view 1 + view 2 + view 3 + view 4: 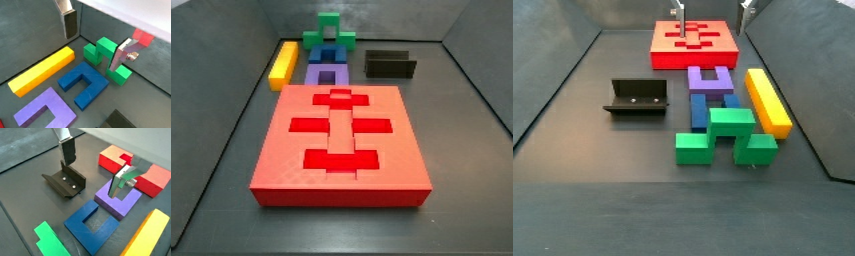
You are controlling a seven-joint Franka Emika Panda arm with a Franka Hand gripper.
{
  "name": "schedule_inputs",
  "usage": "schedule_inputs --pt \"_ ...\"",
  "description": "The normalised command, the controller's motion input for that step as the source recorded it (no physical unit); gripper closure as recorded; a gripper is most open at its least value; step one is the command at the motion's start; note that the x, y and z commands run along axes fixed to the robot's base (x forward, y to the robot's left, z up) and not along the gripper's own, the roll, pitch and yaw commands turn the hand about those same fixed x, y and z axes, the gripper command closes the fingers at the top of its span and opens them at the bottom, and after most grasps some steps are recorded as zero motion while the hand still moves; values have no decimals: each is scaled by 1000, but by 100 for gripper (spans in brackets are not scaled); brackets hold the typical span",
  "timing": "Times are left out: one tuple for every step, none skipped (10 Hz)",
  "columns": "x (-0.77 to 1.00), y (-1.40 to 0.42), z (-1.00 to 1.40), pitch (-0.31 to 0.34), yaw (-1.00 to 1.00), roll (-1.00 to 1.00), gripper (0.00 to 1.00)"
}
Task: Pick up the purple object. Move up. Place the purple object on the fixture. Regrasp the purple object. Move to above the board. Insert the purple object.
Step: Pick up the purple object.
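Pick-up step not yet begun: gripper (93, 170) open and empty above blue block, needing descent onto purple object (119, 201) (beside the board (157, 180)).

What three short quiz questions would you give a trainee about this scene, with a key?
1. True or false: the gripper is holding the purple object.
2. Choose one. In a side view, what lies in the row between the purple object and the green block? A: the yellow bar. B: the blue block. C: nothing.
3. Short answer: what sits in the fixture?

Key
1. False. The gripper is open and empty; the purple object lies on the floor.
2. B.
3. Nothing.
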Motion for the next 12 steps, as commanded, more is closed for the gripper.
schedule_inputs --pt "0 -37 0 0 0 0 0" --pt "0 0 0 0 0 -4 0" --pt "229 -157 0 19 -123 36 0" --pt "371 -377 -83 0 -180 13 0" --pt "329 -471 -203 -10 -174 19 0" --pt "283 -551 -286 -54 -140 20 0" --pt "294 -486 -366 -61 -163 0 0" --pt "226 -331 -469 -99 -183 -74 0" --pt "37 -523 -551 -147 -91 -83 0" --pt "0 -897 -591 -100 0 36 0" --pt "0 -900 -669 -60 80 106 0" --pt "0 -789 -706 -27 231 137 0"
